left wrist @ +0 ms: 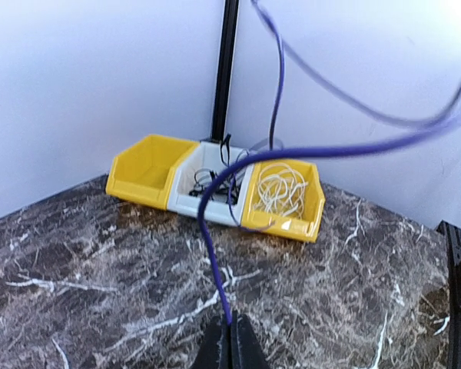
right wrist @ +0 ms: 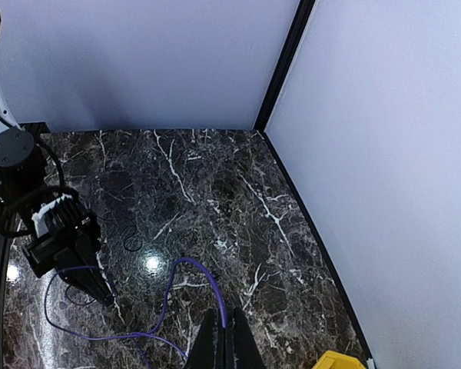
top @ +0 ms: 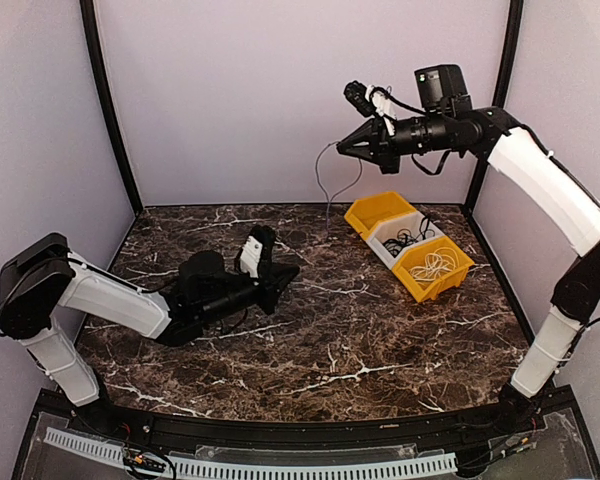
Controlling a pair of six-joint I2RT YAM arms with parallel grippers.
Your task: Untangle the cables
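Left end effector [left wrist: 229, 332] and right end effector [right wrist: 224, 330] each clench one thin, smooth purple cable [left wrist: 213, 254] above veined dark marble surface [top: 310, 350].

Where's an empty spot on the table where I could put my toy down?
The wide front of the table, between the left arm and the right arm, is bare. So is the back left corner behind the left arm. It's crowded by the three bins at back right, where the purple cable hangs.
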